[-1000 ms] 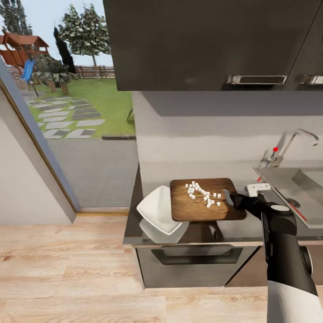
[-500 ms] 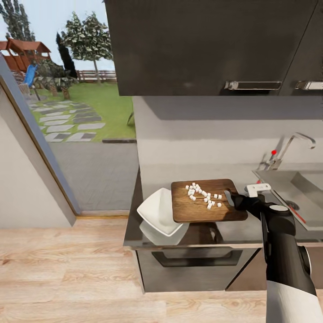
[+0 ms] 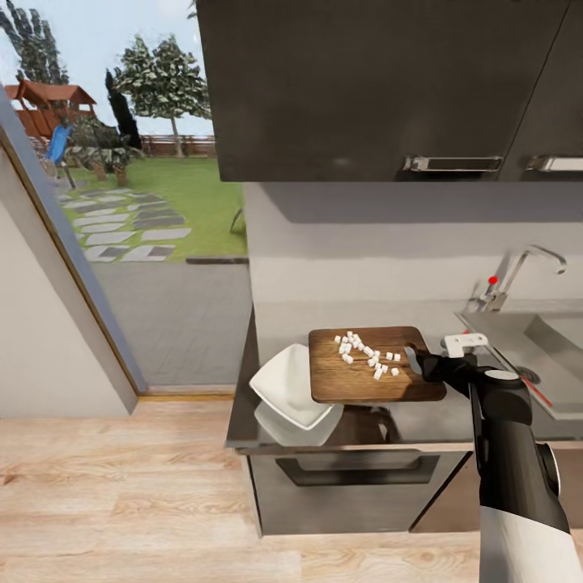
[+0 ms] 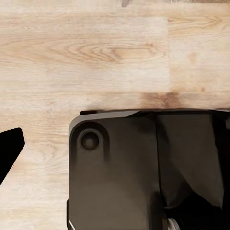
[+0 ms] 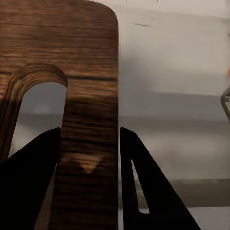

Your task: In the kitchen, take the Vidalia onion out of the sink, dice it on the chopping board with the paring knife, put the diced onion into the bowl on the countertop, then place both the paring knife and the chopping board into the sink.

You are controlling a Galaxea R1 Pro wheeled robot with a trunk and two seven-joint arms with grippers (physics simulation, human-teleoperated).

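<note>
Right hand (image 3: 414, 362) grips the chopping board (image 3: 374, 364) carrying diced onion (image 3: 366, 353) beside the bowl (image 3: 285, 385) at the tabletop's (image 3: 421, 417) end; tipping remains.

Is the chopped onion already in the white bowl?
No: in the head view the small white onion pieces lie on the wooden board, and the bowl beside it looks empty.
</note>
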